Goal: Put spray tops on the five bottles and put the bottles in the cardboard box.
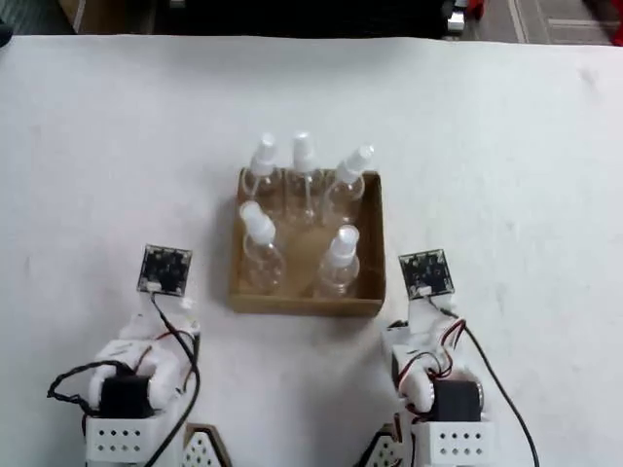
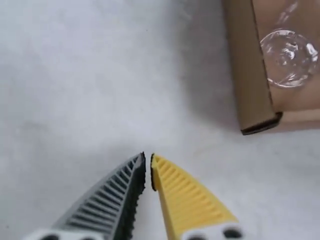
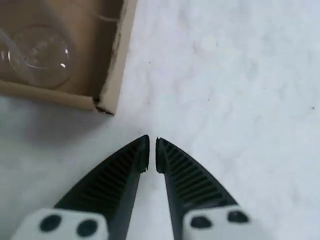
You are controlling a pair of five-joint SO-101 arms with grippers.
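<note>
All five bottles [image 1: 263, 255], spray tops [image 1: 303, 151] on, stand upright in the cardboard box [image 1: 307, 305] at mid-frame, so the job looks finished, which would explain the left gripper [image 2: 148, 165] and right gripper [image 3: 152, 150] resting closed and empty over the tabletop [image 1: 117, 146] beside its lower corners.

White arms [image 1: 136, 350], black cables [image 1: 498, 386]; left gripper [image 2: 148, 162] grey-yellow, ribbed; right gripper [image 3: 152, 150] black.
</note>
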